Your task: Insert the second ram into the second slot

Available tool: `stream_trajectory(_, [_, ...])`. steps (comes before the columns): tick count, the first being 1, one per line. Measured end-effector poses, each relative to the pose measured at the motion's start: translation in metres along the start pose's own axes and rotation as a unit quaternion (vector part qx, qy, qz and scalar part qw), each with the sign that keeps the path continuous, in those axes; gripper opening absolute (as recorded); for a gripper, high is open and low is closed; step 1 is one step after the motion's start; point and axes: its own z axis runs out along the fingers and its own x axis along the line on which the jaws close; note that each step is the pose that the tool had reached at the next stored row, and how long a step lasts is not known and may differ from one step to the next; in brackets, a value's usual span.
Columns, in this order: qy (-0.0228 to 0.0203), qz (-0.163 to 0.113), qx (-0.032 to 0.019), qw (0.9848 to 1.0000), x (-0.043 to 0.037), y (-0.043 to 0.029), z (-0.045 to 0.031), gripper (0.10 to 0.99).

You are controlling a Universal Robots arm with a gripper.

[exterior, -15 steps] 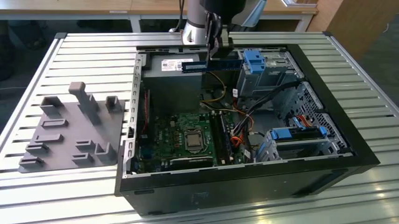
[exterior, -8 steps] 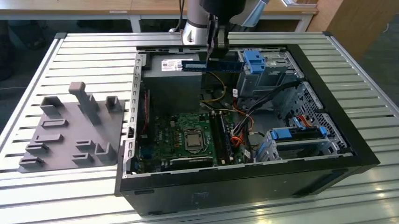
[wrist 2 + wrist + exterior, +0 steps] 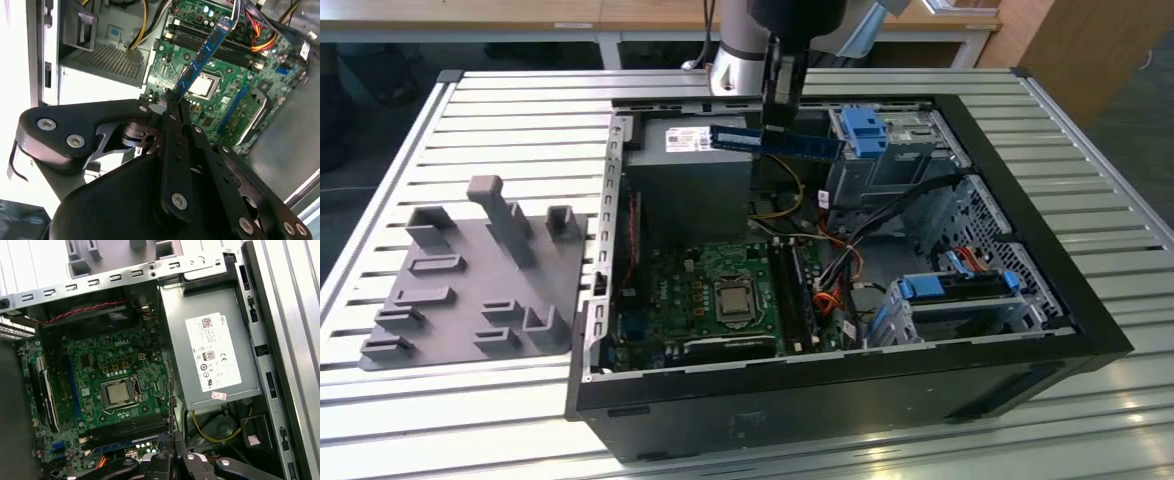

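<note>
The second ram (image 3: 774,141) is a thin blue-green stick held level above the open computer case, over the power supply end. My gripper (image 3: 778,125) is shut on it from above, near its middle. In the second wrist view the second ram (image 3: 205,50) juts out from the closed fingertips (image 3: 172,97) toward the motherboard. Its edge (image 3: 120,444) also shows as a blue strip in the first wrist view, just beyond the gripper (image 3: 177,457). The dark memory slots (image 3: 798,295) (image 3: 130,424) lie beside the processor socket (image 3: 116,394), well below the stick.
The grey power supply (image 3: 700,170) with a white label sits beside the gripper. Blue drive-bay latches (image 3: 867,130) (image 3: 961,285) and orange and black cables (image 3: 834,270) crowd the exterior view's right of the case. A grey holder plate (image 3: 467,270) lies on the slatted table.
</note>
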Motion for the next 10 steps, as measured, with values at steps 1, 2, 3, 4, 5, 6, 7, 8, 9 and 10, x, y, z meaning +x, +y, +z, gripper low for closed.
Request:
stream_trajectory(1, [-0.0004, 0.009, 0.0002, 1.0, 0.0, 0.0, 0.0002, 0.137])
stream_trajectory(2, [-0.0007, 0.018, 0.0003, 0.9998, 0.0, 0.0, 0.0004, 0.137])
stream_trajectory(3, [-0.001, 0.027, 0.0005, 0.9996, 0.0, 0.0, 0.0006, 0.137])
stream_trajectory(4, [-0.0014, 0.036, 0.0006, 0.9994, 0.0, 0.0, 0.0008, 0.137])
stream_trajectory(5, [-0.0017, 0.045, 0.0008, 0.999, 0.0, 0.0, 0.001, 0.137])
stream_trajectory(6, [-0.002, 0.054, 0.0009, 0.9985, 0.0, 0.0, 0.0012, 0.137])
stream_trajectory(7, [-0.0024, 0.063, 0.0011, 0.998, 0.0, -0.0001, 0.0014, 0.137])
stream_trajectory(8, [-0.0028, 0.073, 0.0012, 0.9974, 0.0, -0.0001, 0.0016, 0.137])
stream_trajectory(9, [-0.0031, 0.082, 0.0014, 0.9967, 0.0, -0.0001, 0.0018, 0.137])
stream_trajectory(10, [-0.0034, 0.091, 0.0015, 0.9959, 0.0, -0.0001, 0.002, 0.137])
